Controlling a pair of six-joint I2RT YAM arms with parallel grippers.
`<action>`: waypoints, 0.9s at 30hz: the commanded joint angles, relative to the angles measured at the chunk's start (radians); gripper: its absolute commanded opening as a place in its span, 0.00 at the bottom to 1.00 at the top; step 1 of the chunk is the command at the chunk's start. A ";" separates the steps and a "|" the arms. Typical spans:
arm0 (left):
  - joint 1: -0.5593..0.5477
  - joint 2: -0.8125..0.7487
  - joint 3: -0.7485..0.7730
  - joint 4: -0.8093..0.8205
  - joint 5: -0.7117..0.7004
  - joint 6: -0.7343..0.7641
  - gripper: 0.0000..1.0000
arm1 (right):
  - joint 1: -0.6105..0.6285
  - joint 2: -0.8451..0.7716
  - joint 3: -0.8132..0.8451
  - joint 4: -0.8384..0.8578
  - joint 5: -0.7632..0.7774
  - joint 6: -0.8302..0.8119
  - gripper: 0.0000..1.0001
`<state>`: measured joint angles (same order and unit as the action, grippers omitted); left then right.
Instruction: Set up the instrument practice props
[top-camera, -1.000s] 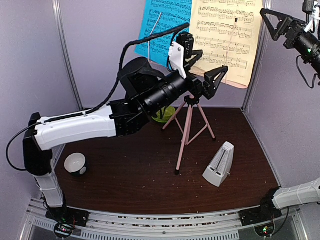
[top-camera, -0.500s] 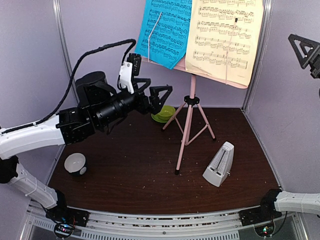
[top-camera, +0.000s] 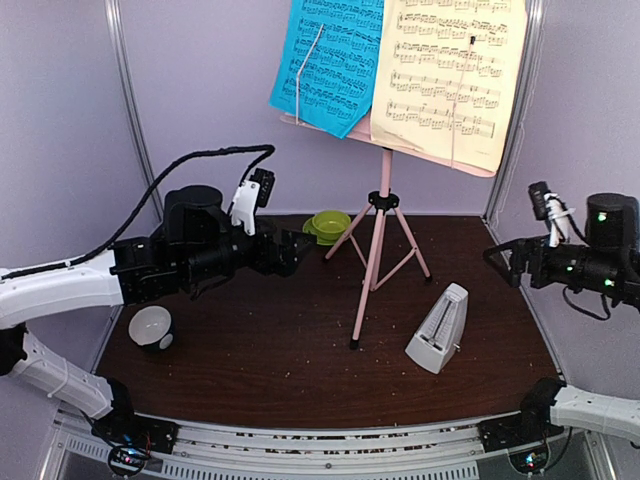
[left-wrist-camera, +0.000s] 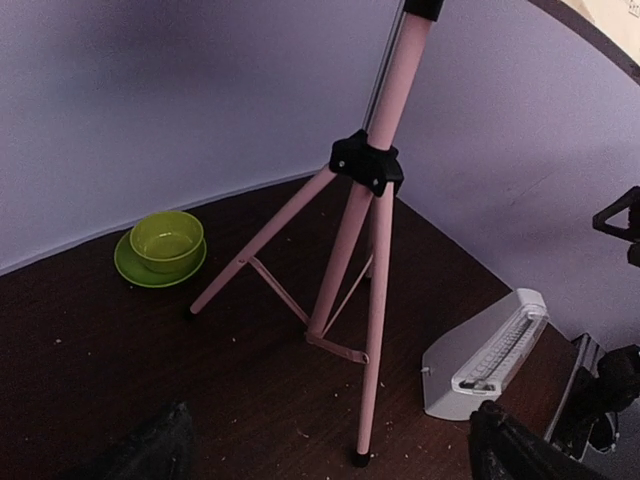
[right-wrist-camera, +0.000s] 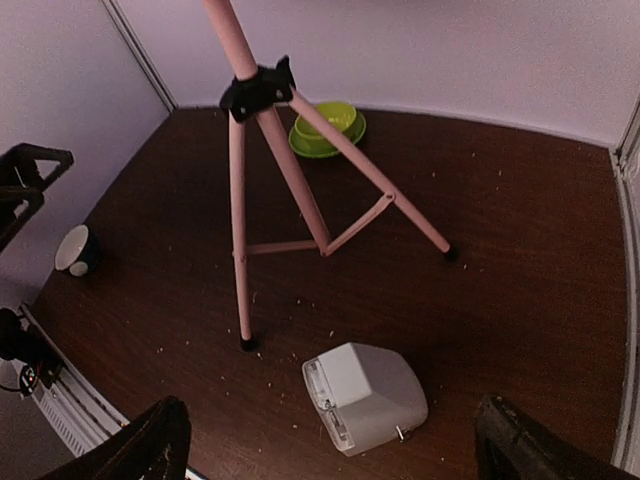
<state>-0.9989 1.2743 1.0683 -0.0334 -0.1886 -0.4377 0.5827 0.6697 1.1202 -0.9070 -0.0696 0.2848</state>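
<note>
Hovering: left claw apart | right claw apart, seemingly empty | metronome near music stand

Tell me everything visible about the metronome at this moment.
The metronome is a white pyramid, plastic by its look, with a clear front cover over what seems a ribbed scale. It stands upright on the dark brown table, to the right of the pink stand and clear of its front leg. Nothing else touches it.

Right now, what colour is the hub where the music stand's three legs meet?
Black hub on the pink music stand; clearest in left wrist view.
</note>
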 joint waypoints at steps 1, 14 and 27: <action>0.009 -0.017 -0.031 -0.013 0.061 -0.046 0.98 | -0.003 0.095 -0.053 -0.042 -0.107 0.027 1.00; 0.008 -0.051 -0.132 -0.015 0.103 -0.067 0.98 | -0.004 0.281 -0.196 0.055 -0.128 -0.061 0.98; -0.001 -0.112 -0.196 -0.007 0.097 0.035 0.90 | 0.042 0.328 -0.273 0.210 -0.165 0.026 0.63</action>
<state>-0.9966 1.1942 0.8936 -0.0696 -0.0975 -0.4538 0.5922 0.9997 0.8711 -0.7792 -0.2092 0.2565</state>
